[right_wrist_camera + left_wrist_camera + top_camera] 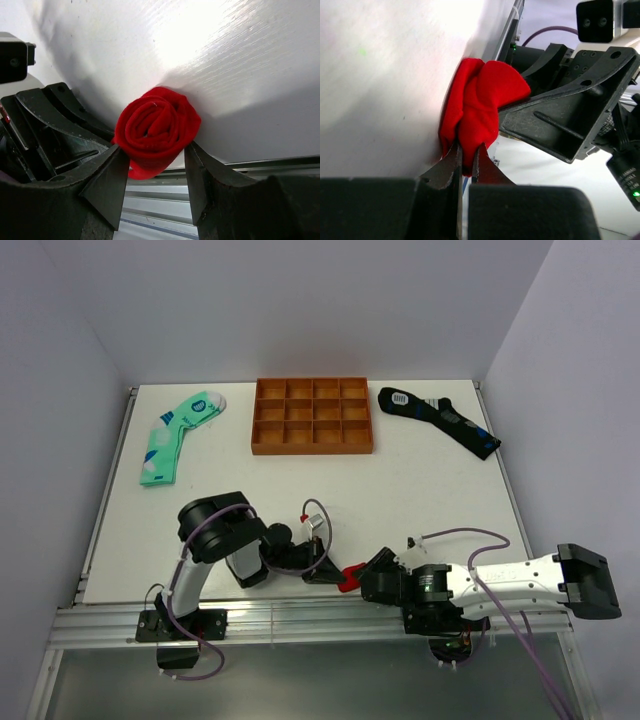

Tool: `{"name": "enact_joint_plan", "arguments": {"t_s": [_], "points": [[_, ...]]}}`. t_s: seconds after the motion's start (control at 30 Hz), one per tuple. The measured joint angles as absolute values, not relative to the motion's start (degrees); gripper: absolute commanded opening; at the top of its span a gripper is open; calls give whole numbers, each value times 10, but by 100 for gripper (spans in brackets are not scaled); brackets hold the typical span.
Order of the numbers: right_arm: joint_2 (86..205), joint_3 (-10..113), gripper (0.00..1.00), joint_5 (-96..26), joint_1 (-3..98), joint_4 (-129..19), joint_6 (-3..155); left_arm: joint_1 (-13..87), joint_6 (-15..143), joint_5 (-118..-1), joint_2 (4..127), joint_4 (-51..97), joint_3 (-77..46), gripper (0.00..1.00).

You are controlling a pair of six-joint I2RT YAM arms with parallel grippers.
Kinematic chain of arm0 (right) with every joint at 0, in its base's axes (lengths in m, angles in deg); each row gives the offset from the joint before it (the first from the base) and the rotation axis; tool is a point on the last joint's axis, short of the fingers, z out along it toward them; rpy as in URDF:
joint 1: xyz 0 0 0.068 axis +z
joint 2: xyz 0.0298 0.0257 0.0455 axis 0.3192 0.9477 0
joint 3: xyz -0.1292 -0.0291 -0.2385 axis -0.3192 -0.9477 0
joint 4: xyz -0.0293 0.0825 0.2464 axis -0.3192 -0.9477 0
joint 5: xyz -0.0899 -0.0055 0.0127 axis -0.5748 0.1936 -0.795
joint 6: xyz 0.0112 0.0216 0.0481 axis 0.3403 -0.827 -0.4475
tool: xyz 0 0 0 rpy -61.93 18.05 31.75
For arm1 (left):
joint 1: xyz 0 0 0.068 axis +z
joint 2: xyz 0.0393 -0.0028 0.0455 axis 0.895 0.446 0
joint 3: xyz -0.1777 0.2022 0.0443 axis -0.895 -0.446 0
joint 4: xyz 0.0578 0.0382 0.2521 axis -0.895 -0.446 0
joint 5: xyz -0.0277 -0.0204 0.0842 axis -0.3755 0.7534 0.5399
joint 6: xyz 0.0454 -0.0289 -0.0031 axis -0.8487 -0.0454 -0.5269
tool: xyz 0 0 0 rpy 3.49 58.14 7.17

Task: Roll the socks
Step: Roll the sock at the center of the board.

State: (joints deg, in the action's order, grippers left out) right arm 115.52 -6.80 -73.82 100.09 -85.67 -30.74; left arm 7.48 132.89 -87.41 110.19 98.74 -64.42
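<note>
The red sock [351, 573] is wound into a tight roll [157, 125] at the table's near edge, between my two grippers. My left gripper [467, 152] is shut on the roll's lower fold [480, 100], pinching the red fabric between its fingertips. From the other side, my right gripper [156, 149] stands open, its fingers [117, 170] wide on either side of the roll. The mint-green patterned sock [175, 435] lies flat at the far left. A black sock with blue patches [440, 418] lies flat at the far right.
An orange compartment tray [311, 450] sits at the back centre between the two flat socks. The table's metal front rail [250, 167] runs just below the roll. The right arm's black finger housing [560, 120] is close beside the left gripper.
</note>
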Motion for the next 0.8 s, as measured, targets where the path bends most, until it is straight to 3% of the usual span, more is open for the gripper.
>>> {"name": "enact_joint_plan", "arguments": {"t_s": [0.8], "points": [[1236, -73, 54, -820, 1042, -771, -320, 77, 1367, -885, 1127, 1068, -666, 0]]}}
